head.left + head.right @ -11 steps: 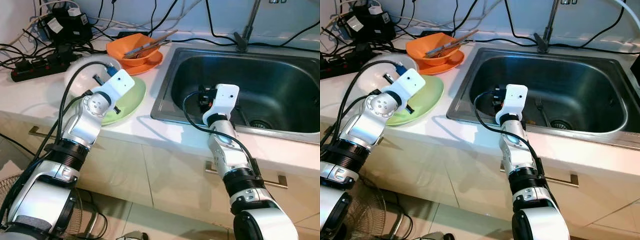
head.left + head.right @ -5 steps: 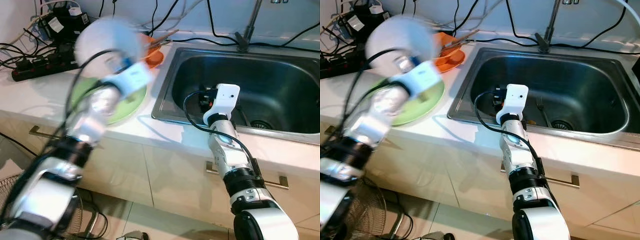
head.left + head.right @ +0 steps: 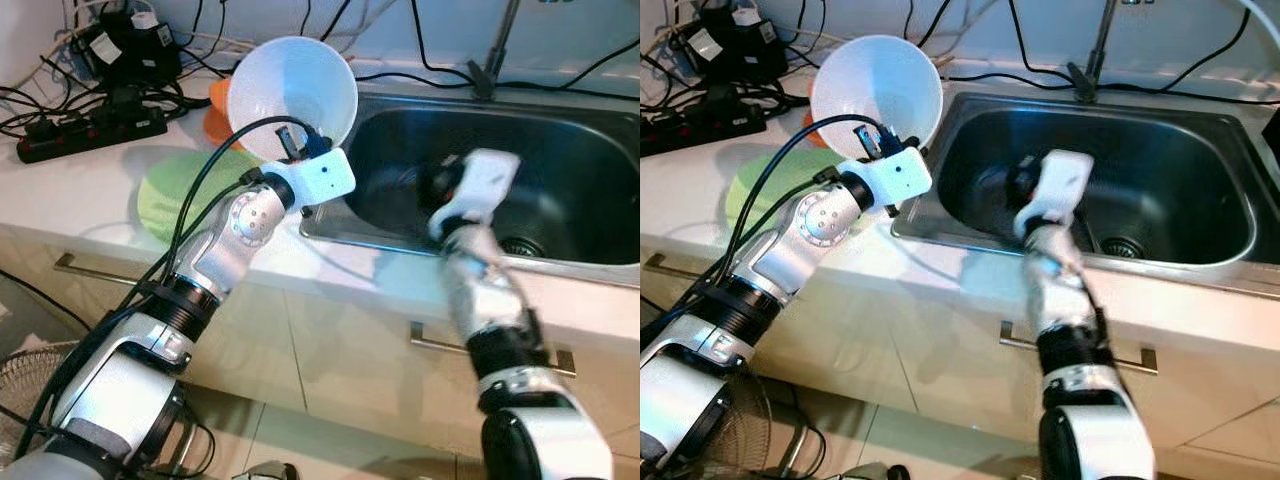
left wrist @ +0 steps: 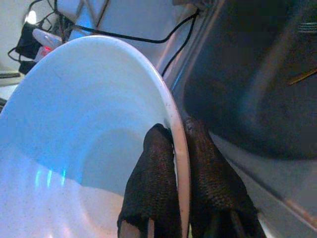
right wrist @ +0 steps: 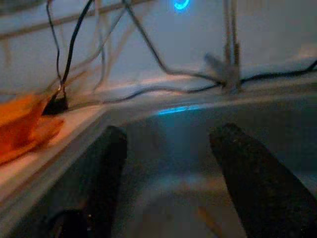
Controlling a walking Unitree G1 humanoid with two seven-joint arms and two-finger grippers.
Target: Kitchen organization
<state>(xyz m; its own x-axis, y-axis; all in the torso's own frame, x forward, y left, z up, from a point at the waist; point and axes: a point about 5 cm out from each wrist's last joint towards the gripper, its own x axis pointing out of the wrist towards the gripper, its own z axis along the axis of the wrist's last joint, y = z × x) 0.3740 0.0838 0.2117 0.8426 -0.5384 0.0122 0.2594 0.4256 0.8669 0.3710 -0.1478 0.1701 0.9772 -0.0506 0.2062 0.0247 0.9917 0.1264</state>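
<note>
Above the left rim of the stainless steel sink basin (image 3: 560, 190), the left claw (image 4: 181, 148) pinches the rim of a deep white round bowl (image 3: 292, 95): in the left wrist view one black finger lies inside the wall, the other outside, pressed together on the thin edge. The bowl is held clear of the white desk (image 3: 80, 190), tilted with its mouth toward the camera, between the desk's dishes and the basin. Below and to the left a flat pale green round plate (image 3: 185, 195) lies on the desk; behind the bowl an orange dish (image 3: 216, 110) shows in part, near a black power strip (image 3: 90, 130) and tangled cables. The right claw (image 5: 166, 173) hangs inside the basin with its two fingers spread and nothing between them; its arm appears blurred in the head views. A metal fork (image 3: 1081, 222) lies on the basin floor near the drain.

Step in hand, as judged: carrying the bowl from the desk toward the sink, or to a stacking place; which of the two cannot be told. The next move calls for a steady pinch on a thin, smooth rim, a level path over the basin edge, and a low release so the bowl neither slips nor strikes the steel or the right arm.
</note>
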